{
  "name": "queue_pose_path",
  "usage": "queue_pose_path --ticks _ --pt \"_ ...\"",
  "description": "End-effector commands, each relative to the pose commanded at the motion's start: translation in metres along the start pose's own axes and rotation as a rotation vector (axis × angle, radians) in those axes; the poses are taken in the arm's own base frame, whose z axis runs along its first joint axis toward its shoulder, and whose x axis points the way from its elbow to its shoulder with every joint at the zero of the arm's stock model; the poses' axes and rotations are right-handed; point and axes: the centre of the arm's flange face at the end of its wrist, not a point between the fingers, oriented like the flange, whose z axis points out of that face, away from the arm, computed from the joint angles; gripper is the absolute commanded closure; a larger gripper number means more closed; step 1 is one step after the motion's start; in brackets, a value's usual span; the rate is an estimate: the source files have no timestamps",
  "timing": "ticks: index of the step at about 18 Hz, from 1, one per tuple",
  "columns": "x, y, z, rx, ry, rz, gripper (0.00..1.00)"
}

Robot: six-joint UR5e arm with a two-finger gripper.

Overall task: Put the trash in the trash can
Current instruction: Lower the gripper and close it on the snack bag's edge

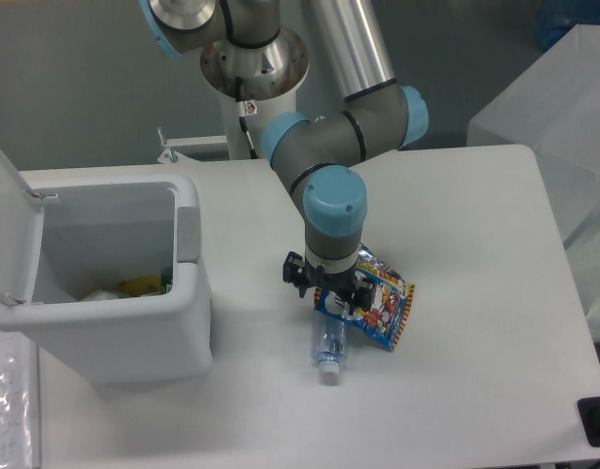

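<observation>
The gripper (330, 290) hung low at mid-frame over the packet's (375, 305) left end; its jaws were open. The bottle (328, 346) lay just below, partly under the packet. The bin (173, 322) stood open at left

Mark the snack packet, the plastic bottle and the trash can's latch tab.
snack packet (383, 311), fixed camera, printed face right of the end effector
plastic bottle (328, 346), fixed camera, clear body
latch tab (188, 234), fixed camera, grey tab on bin rim
</observation>
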Motion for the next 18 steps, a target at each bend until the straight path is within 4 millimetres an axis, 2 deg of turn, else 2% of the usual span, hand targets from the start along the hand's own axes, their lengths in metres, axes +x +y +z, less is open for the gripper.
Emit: queue_pose_path --ticks 1,4,11,18 --pt "0.001 0.001 0.001 -0.002 0.002 0.0 0.65" --pt "0.001 0.001 0.0 -0.001 0.003 -0.003 0.98" --pt "-0.005 0.003 -0.007 0.011 0.005 -0.011 1.0" --pt "-0.022 0.006 -0.036 0.078 -0.002 -0.054 1.0"
